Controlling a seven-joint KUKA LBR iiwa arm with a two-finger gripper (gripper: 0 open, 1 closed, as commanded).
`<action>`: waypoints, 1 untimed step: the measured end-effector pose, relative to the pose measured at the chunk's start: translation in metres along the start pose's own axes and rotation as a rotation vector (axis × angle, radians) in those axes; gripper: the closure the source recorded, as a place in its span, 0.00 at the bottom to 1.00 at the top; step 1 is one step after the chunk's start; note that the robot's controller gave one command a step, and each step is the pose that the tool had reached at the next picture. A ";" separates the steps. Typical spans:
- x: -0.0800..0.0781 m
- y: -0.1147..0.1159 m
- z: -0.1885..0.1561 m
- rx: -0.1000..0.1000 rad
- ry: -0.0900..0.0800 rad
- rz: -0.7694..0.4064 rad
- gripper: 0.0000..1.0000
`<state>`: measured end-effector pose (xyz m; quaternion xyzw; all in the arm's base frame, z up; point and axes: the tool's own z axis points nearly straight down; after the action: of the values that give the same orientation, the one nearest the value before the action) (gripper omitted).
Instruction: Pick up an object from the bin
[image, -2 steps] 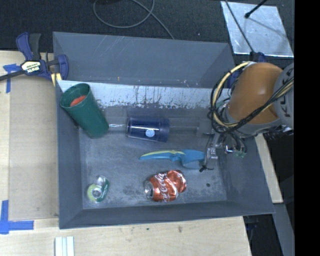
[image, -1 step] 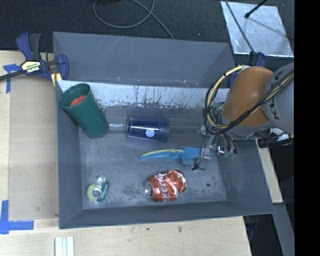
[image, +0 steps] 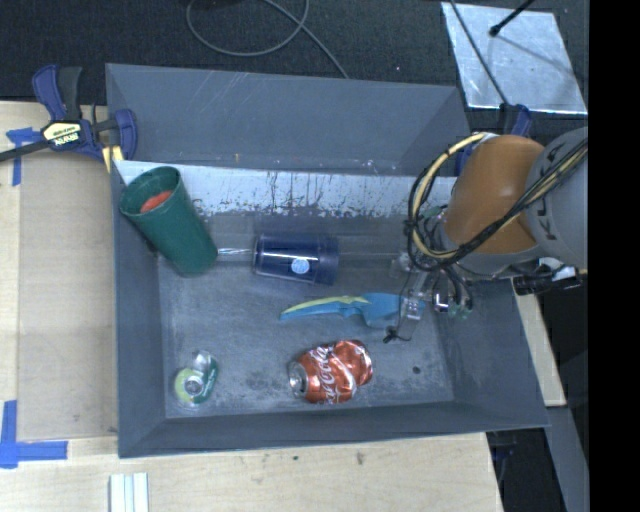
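Grey metal makes up the bin (image: 300, 130), by far the largest thing seen, and its floor is scattered with a few loose things. At the right side the arm is seen, its wrist wrapped in an orange cover (image: 500, 195) with looped cables. A green cup (image: 168, 220) is tilted against the back left corner, something red visible inside its mouth. A dark blue cylindrical container (image: 295, 257) is laid on its side near the back wall, at the middle. A flat blue and yellow plastic piece (image: 335, 307) is stretched across the centre, its blue end pointed right. A crushed red drink can (image: 332, 372) is placed near the front wall, and a smaller crushed green can (image: 195, 381) lies at the front left. The end effector (image: 408, 325) is lowered just beside the blue end of the plastic piece; whether it is open or closed cannot be told, nor can contact be made out.
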<state>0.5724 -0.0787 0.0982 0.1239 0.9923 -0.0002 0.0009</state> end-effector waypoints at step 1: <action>-0.006 -0.015 0.023 -0.004 -0.003 0.112 1.00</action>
<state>0.5749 -0.0952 0.0751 0.1794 0.9838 0.0016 0.0024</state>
